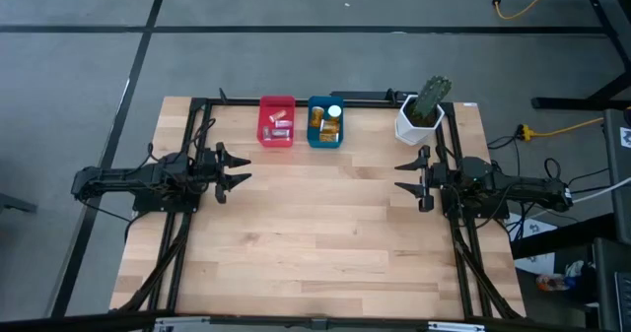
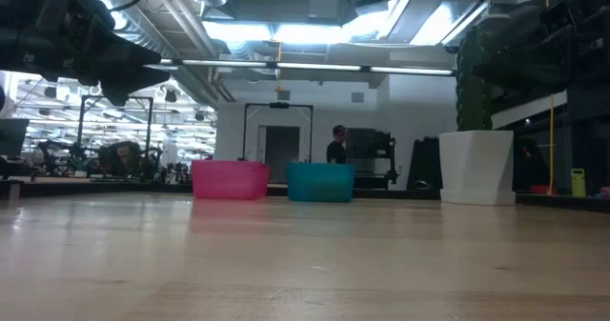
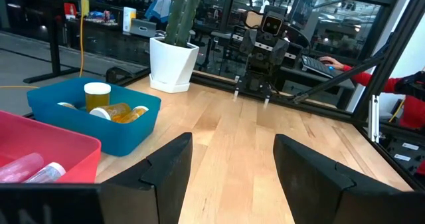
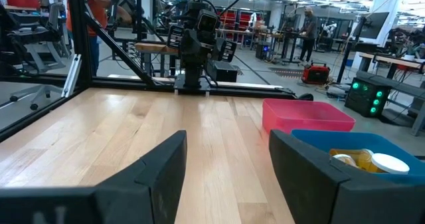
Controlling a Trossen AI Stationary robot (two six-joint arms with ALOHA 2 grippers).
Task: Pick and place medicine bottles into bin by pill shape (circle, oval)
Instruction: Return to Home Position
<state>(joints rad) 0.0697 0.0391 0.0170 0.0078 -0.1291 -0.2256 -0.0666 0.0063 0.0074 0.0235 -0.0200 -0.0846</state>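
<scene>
A pink bin (image 1: 276, 121) and a blue bin (image 1: 325, 122) stand side by side at the table's far edge. Clear pinkish bottles (image 3: 30, 167) lie in the pink bin. Orange bottles with white caps (image 3: 109, 108) lie and stand in the blue bin; they also show in the right wrist view (image 4: 368, 161). My left gripper (image 1: 237, 169) is open and empty at the table's left side. My right gripper (image 1: 406, 176) is open and empty at the right side. Both point toward the table's middle.
A white pot with a green cactus (image 1: 422, 115) stands at the far right corner, next to the blue bin. Black frame rails (image 1: 187, 224) run along the table's left, right and far edges. The wooden tabletop (image 1: 315, 233) lies between the arms. People show in the room beyond.
</scene>
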